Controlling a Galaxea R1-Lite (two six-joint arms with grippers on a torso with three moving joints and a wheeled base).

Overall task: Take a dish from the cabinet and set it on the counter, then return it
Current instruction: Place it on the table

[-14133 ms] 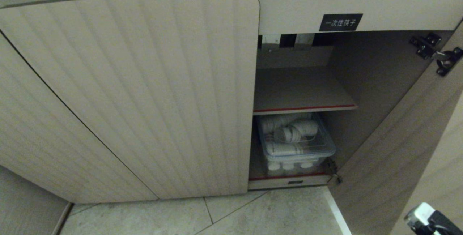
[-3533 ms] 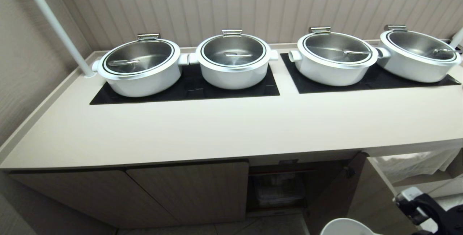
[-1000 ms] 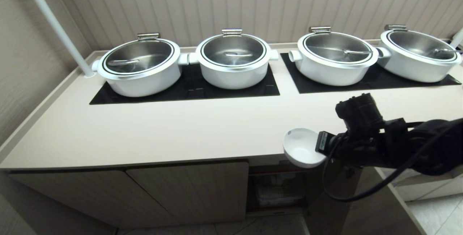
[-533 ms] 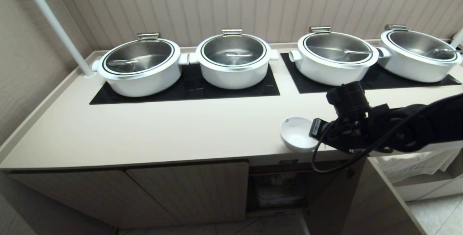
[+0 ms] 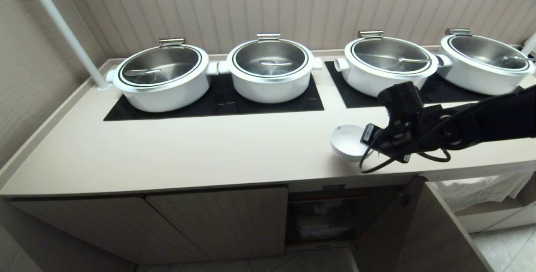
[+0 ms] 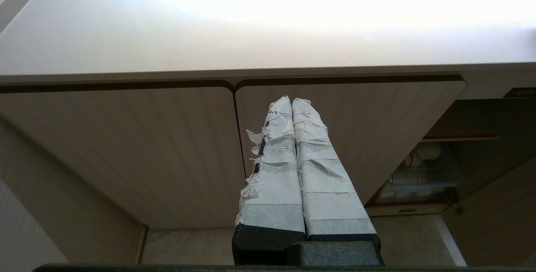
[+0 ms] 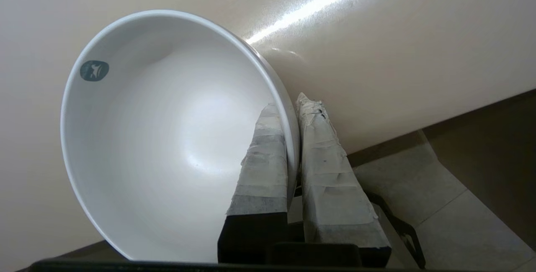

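1. The dish (image 5: 347, 141) is a small white bowl, and we have it over the counter (image 5: 209, 150), near the front edge at about four o'clock from the counter's middle.
2. Our right gripper (image 5: 368, 137) is clamped on its rim; in the right wrist view one taped finger (image 7: 264, 155) sits inside the bowl and the other outside, pinching the wall of the dish (image 7: 167, 138) between them.
3. The bowl is tilted, mouth turned up and toward our left, with a small grey mark (image 7: 94, 70) on the inner wall near the rim.
4. We cannot tell whether its foot touches the counter or sits just above it.
5. The right arm reaches in from three o'clock, level over the worktop.
6. Behind the bowl, at twelve o'clock, stand four white pots with glass lids on two black cooktop panels (image 5: 217, 100); the nearest pot (image 5: 387, 69) is at about one o'clock from the dish, apart from it.
7. Below, at six o'clock from the dish, the cabinet (image 5: 322, 217) stands open, its door (image 5: 418, 230) swung out toward us, a clear bin (image 5: 322, 221) dimly seen inside.
8. Our left gripper (image 6: 292, 101) hangs parked in front of the closed doors, taped fingers pressed together, nothing in them.
9. A white pole (image 5: 63, 29) rises from the far corner at ten o'clock.
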